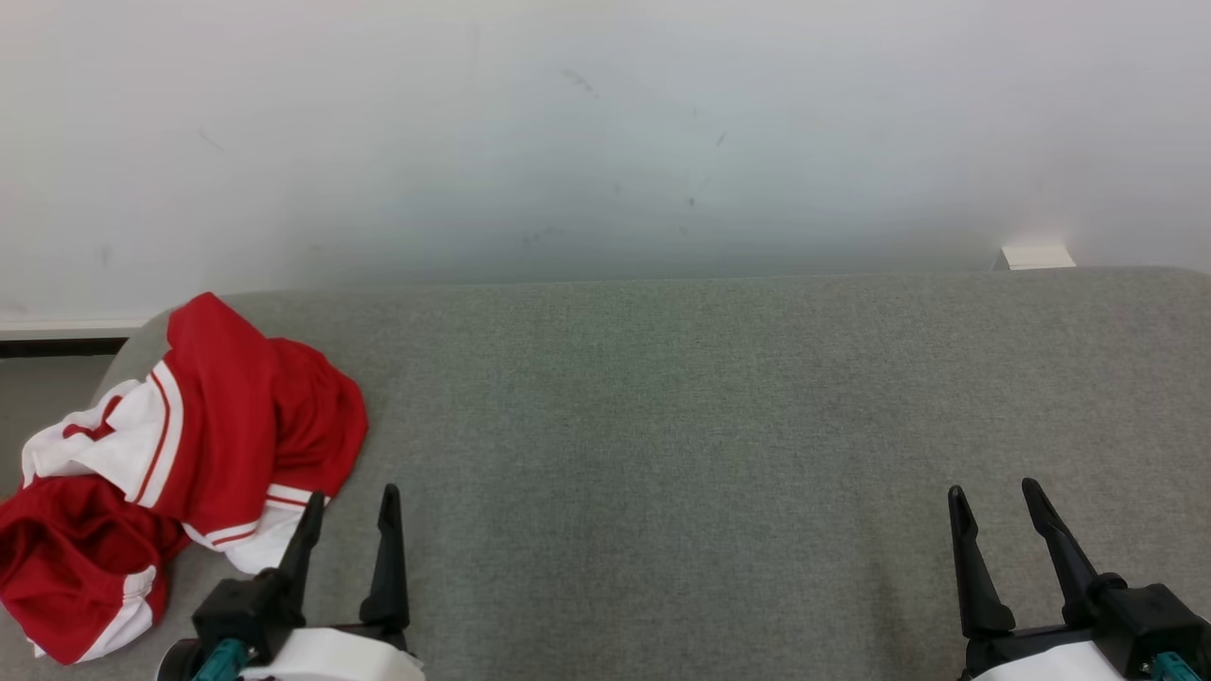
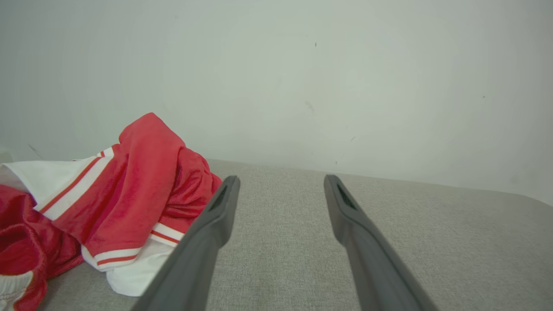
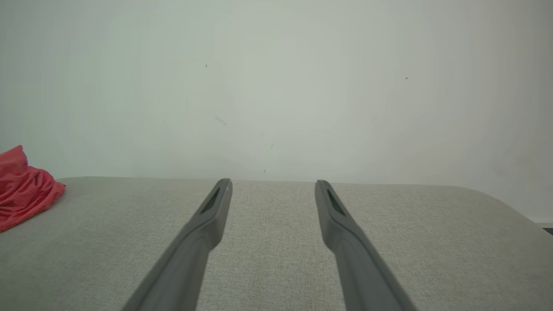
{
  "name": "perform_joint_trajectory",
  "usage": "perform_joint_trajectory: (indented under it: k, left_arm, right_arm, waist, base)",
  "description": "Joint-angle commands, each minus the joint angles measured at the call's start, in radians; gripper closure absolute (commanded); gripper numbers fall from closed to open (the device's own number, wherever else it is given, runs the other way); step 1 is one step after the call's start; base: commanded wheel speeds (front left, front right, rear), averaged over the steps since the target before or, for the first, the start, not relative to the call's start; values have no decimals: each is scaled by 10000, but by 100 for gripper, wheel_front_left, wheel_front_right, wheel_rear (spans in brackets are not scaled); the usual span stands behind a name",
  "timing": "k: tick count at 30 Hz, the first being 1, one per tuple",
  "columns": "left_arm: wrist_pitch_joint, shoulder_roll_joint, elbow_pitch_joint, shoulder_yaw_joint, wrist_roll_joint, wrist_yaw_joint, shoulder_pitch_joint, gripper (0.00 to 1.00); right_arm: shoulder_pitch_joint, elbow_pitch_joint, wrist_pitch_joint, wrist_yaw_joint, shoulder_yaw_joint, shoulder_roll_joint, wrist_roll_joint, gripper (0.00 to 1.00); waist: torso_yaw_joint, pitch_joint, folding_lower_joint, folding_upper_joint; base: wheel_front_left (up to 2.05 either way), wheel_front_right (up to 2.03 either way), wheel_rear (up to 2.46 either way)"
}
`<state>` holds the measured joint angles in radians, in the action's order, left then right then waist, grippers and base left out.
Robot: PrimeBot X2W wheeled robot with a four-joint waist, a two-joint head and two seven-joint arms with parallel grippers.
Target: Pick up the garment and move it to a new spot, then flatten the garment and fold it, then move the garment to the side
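Item 1. Garment (image 1: 218,416): red cloth with white panels and thin red-and-white striped trim. It lies crumpled in a loose heap at the far left end of the counter, with folds piled on one another and a white hem turned out toward the robot. Its lower left part hangs at the counter's rounded corner. In the right wrist view a red fold (image 3: 21,185) shows at the left edge.

Item 2. Left claw (image 1: 353,494): two long dark fingers, spread wide, nothing between them. It sits just right of the garment's white hem. The outer finger (image 2: 203,242) overlaps that hem in the left wrist view, and whether it touches cannot be told.

Item 3. Counter (image 1: 662,397): grey woven covering, rounded corners, set against the wall. The middle stretch between the two claws is bare.

Item 4. Wall (image 1: 568,123): pale, with a few small dark scuffs.

Item 5. Right claw (image 1: 993,488): dark fingers, spread wide, holding nothing, over the counter's right portion, well apart from the garment.

Item 6. Small white block (image 1: 1037,256): at the wall, just behind the counter's far right edge.
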<state>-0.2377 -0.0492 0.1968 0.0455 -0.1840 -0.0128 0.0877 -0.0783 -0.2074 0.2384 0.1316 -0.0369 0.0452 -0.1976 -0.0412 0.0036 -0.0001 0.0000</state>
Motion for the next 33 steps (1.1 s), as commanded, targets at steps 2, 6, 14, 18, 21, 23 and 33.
perform_joint_trajectory:
  k: [2, 6, 14, 18, 21, 23, 33]
  left_arm:
    - [-124, -26, -38, -11, 356, -40, 121, 0]
    - [-184, -24, -67, 13, 429, -44, 129, 0]
    - [-279, -27, -48, 71, 661, -46, 141, 0]
    - [-273, -27, 5, 73, 600, -40, 155, 0]
    - [-273, -26, 23, 69, 587, -35, 165, 0]
    - [-273, -26, 36, 71, 581, -29, 171, 0]
    - [-273, -26, 117, 70, 541, -67, 223, 0]
  right_arm:
    - [-70, 42, 119, -16, -14, 84, 309, 0]
    - [-67, 42, 186, -16, -31, 85, 553, 0]
    - [-122, 32, 274, -17, -36, 88, 883, 0]
    - [-125, 49, 274, -17, 3, 85, 847, 0]
    - [-125, 53, 274, -17, 15, 83, 836, 0]
    - [-123, 58, 274, -17, 31, 83, 812, 0]
    - [-162, 69, 274, -17, 41, 82, 661, 0]
  waist:
    - [-9, 3, 1, 0]
    - [-31, 7, 1, 0]
    - [-76, 34, 1, 0]
    - [-72, 47, 1, 0]
    - [-68, 49, 1, 0]
    - [-65, 48, 1, 0]
    - [-69, 18, 1, 0]
  base:
    - [0, 0, 0]
    - [0, 0, 0]
    - [0, 0, 0]
    - [0, 0, 0]
    - [0, 0, 0]
    - [0, 0, 0]
    - [0, 0, 0]
